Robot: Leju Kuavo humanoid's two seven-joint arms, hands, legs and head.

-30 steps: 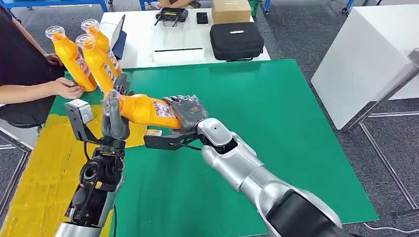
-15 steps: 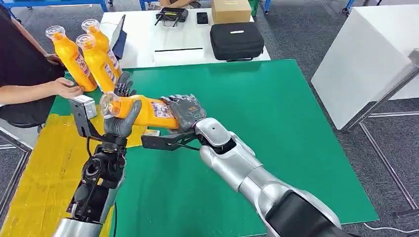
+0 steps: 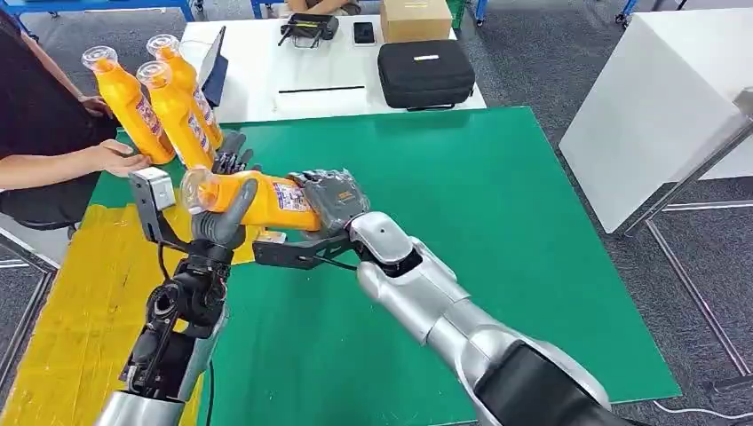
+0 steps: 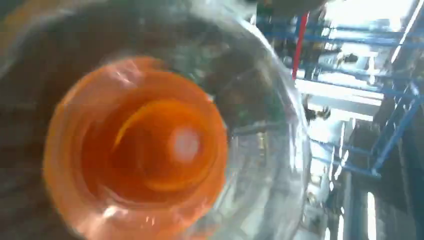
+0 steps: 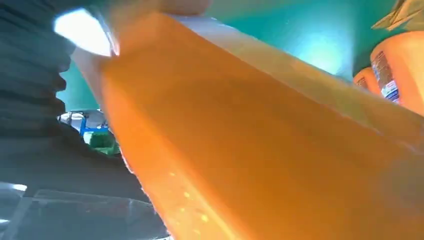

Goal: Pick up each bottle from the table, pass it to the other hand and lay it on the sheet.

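Observation:
An orange bottle (image 3: 266,201) with a clear cap is held tilted in the air, cap end higher, above the green mat (image 3: 497,231). My right hand (image 3: 335,201) grips its base end. My left hand (image 3: 227,197) is at the neck end, thumb across the front, fingers (image 3: 233,161) standing upright behind the bottle. The left wrist view looks straight at the clear cap (image 4: 135,150), and the orange body (image 5: 250,150) shows close up in the right wrist view. Three more orange bottles (image 3: 176,114) stand at the mat's far left corner. The yellow sheet (image 3: 75,302) lies at the left.
A person's hand (image 3: 120,158) rests beside the standing bottles. Behind the mat a white table (image 3: 266,80) carries a black case (image 3: 424,73), a cardboard box (image 3: 415,18) and small devices. A white cabinet (image 3: 657,115) stands to the right.
My left hand has barely moved at the bottle's neck, its thumb still crossing the front. The right hand has kept its hold on the bottle and hardly shifted.

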